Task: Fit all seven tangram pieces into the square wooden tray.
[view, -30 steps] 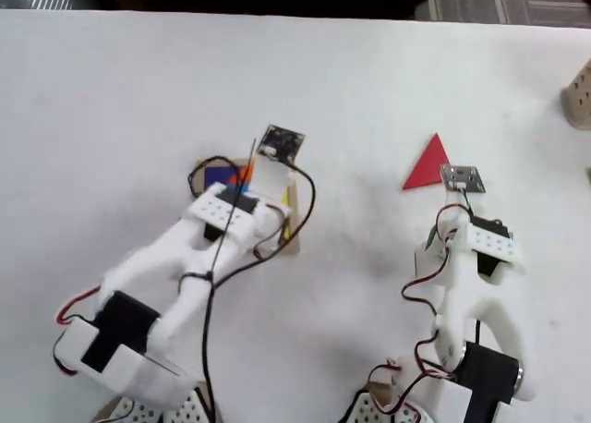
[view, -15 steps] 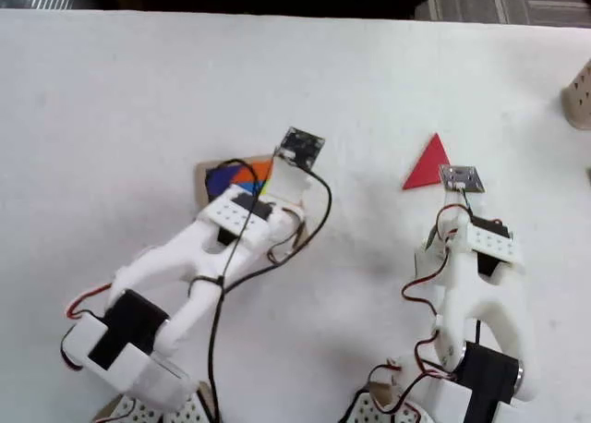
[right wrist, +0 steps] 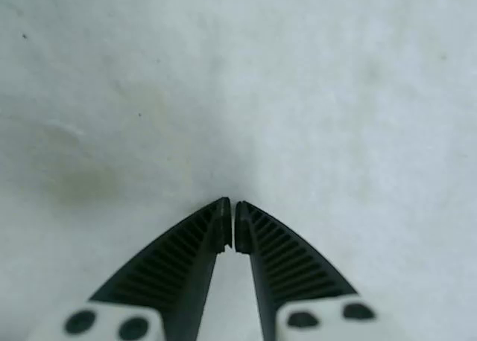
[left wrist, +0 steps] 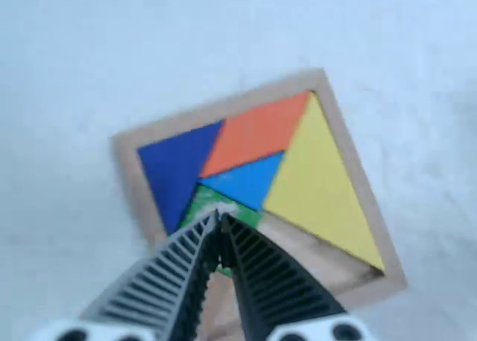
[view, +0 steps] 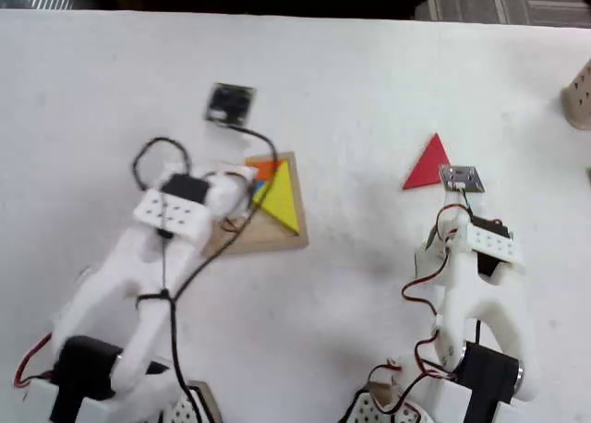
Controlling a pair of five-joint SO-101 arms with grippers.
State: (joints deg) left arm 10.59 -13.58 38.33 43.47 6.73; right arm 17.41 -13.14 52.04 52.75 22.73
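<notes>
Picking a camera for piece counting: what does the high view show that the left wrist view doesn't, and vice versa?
High view adds: the red triangle lying loose, apart from the wooden tray, plus the right arm and the left arm, which covers part of the tray. Left wrist view adds: the blue triangle, the green piece, and the left claw shut, tips over the green piece. Both: the wooden tray, with the yellow triangle and orange piece seated in it.
</notes>
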